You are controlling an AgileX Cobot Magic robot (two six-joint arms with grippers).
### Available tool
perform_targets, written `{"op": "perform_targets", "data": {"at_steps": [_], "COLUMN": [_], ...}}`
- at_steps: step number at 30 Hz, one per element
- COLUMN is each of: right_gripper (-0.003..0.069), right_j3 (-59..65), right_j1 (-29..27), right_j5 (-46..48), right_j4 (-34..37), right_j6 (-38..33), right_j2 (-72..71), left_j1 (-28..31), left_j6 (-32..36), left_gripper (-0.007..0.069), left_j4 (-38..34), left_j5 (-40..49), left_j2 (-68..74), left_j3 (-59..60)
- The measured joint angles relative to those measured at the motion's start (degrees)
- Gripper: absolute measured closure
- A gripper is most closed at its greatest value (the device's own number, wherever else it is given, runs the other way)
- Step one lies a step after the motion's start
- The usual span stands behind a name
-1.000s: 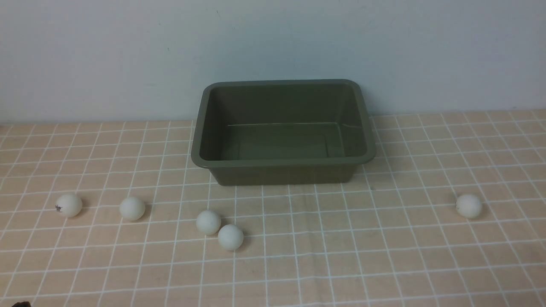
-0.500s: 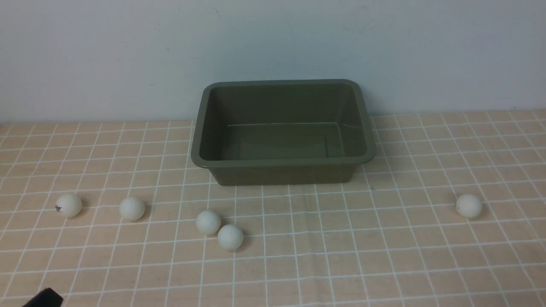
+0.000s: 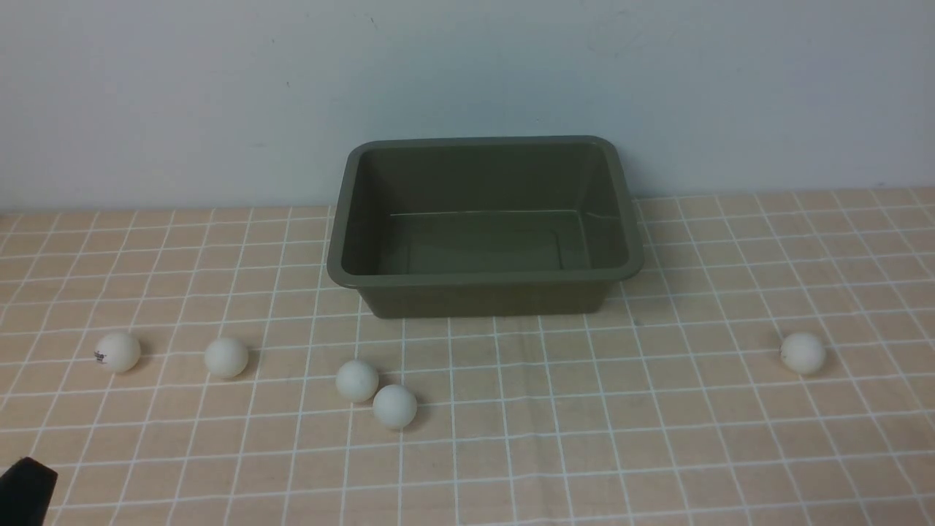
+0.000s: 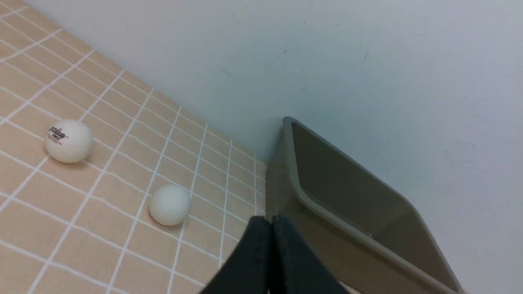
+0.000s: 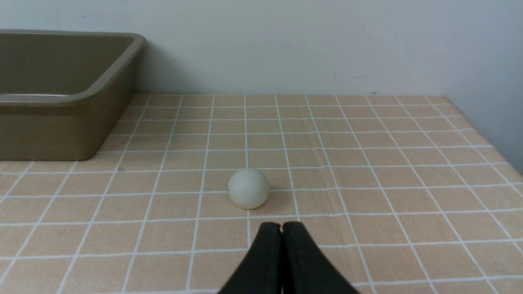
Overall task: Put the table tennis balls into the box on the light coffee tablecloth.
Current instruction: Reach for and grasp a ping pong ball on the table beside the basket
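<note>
Step in hand, judged: first pick-up, none boxed yet. Left gripper and right gripper: jaws pressed together, holding nothing. Spread them before descending, centre over a ball, and close gently so it cannot roll off.

Count: five table tennis balls on the light coffee tablecloth, four at lower left of the front view and a lone ball at right. One box, empty, at centre.

light: even, soft, fairly bright | shadows: faint, short, right of the table tennis balls on the light coffee tablecloth | box interior dim | front view slightly soft, grainy; wrist views crisper
</note>
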Motion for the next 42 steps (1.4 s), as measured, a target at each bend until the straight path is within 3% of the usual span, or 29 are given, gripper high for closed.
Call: {"op": "perform_targets", "data": {"at_steps": [7, 13, 16, 20, 24, 25, 29, 33, 42], "right_gripper": [0.0678, 0.0678, 0.0678, 0.0678, 0.0678, 0.0678, 0.0678, 0.0678, 0.0678], "right_j3": [0.0, 0.0, 0.0, 0.0, 0.0, 0.0, 0.0, 0.0, 0.0], "right_j1": [0.0, 0.0, 0.0, 0.0, 0.0, 0.0, 0.0, 0.0, 0.0], "right_j5": [0.0, 0.0, 0.0, 0.0, 0.0, 0.0, 0.0, 0.0, 0.0], "right_j4": [0.0, 0.0, 0.0, 0.0, 0.0, 0.0, 0.0, 0.0, 0.0], "right_j6": [0.0, 0.0, 0.0, 0.0, 0.0, 0.0, 0.0, 0.0, 0.0], "right_j2": [0.0, 0.0, 0.0, 0.0, 0.0, 0.0, 0.0, 0.0, 0.0], "left_j1": [0.0, 0.0, 0.0, 0.0, 0.0, 0.0, 0.0, 0.0, 0.0], "left_j6": [-0.2, -2.2, -0.9, 3.7, 7.5, 7.8, 8.0, 6.6, 5.5], "left_gripper": [0.0693, 0.0693, 0.0693, 0.0693, 0.0693, 0.0693, 0.0693, 0.0693, 0.0693], "left_j4": [-1.8, -8.9, -6.4, 5.0, 20.6, 25.9, 35.0, 35.5, 31.2], "left_j5": [-3.5, -24.1, -32.1, -35.4, -26.5, -20.8, -4.8, 9.6, 29.8], "left_j2": [0.0, 0.0, 0.0, 0.0, 0.8, 2.1, 8.8, 18.0, 37.8], "left_j3": [0.0, -2.1, -5.0, -10.5, -18.5, -21.0, -27.6, -32.5, -38.3]}}
